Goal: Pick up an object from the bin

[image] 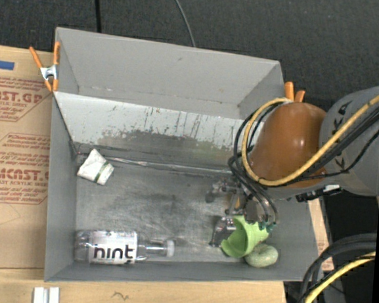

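The tool (218,213) hangs released near the bin's (163,79) lower right corner, beside a green cup (248,237) (lying tipped) and a pale oval lump (261,256).

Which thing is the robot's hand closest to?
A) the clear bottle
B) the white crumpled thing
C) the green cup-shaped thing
C: the hand sits right by the green cup-shaped thing, while the clear bottle and the white crumpled thing lie across the bin from it.

Green cup (242,239), pale-green lump (262,256), white wad (96,168), clear black-lettered bottle (118,248).
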`<move>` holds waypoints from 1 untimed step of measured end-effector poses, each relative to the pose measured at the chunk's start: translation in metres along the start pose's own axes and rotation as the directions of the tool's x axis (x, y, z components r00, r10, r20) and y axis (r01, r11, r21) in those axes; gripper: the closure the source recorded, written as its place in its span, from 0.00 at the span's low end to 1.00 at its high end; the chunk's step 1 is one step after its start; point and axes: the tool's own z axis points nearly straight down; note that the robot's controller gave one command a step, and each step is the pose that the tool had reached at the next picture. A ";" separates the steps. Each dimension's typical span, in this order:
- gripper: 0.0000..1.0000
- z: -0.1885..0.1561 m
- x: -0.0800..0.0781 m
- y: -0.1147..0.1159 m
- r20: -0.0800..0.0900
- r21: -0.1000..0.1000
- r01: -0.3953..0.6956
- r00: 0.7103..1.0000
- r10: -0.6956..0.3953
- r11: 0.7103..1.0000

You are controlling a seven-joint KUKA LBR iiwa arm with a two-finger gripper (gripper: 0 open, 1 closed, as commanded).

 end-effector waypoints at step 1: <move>0.00 0.030 -0.013 -0.039 0.005 0.000 0.188 0.982 -0.188 0.982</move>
